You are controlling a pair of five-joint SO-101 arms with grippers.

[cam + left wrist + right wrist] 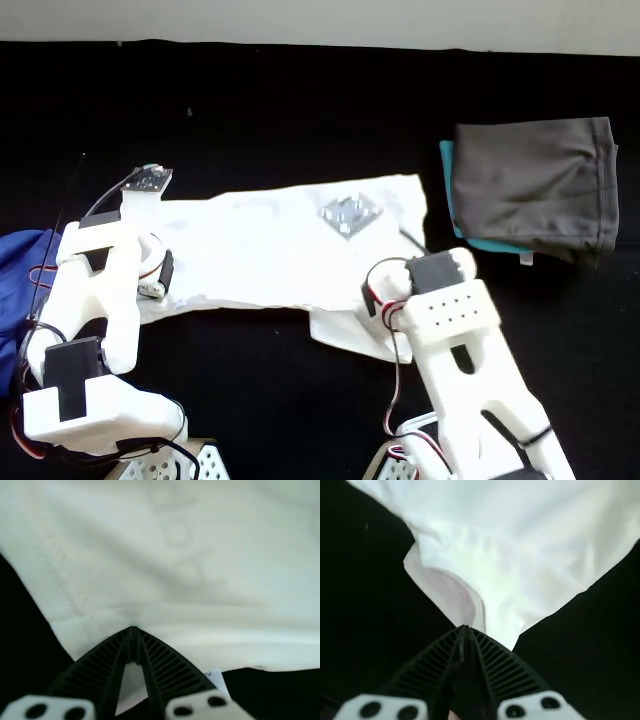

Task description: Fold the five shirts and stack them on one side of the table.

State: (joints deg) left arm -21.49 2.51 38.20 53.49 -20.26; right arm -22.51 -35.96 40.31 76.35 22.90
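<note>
A white shirt (pixel 270 250) lies spread flat across the middle of the black table. My left arm (pixel 100 275) stands over its left edge. In the left wrist view my left gripper (pixel 133 631) has its fingers closed to a point on a fold of the white shirt (pixel 165 555). My right arm (pixel 440 300) is at the shirt's near right corner. There my right gripper (pixel 464 628) is shut on a bunched flap of the white shirt (pixel 515 555). A folded stack, a dark grey shirt (pixel 535 185) over a teal shirt (pixel 490 245), lies at the right.
A crumpled blue shirt (pixel 22 275) lies at the table's left edge beside my left arm. The small grey patch over the white shirt near its right end is the circuit board of my right wrist camera. Bare black table (pixel 270 110) runs behind the shirt and in front between the arms.
</note>
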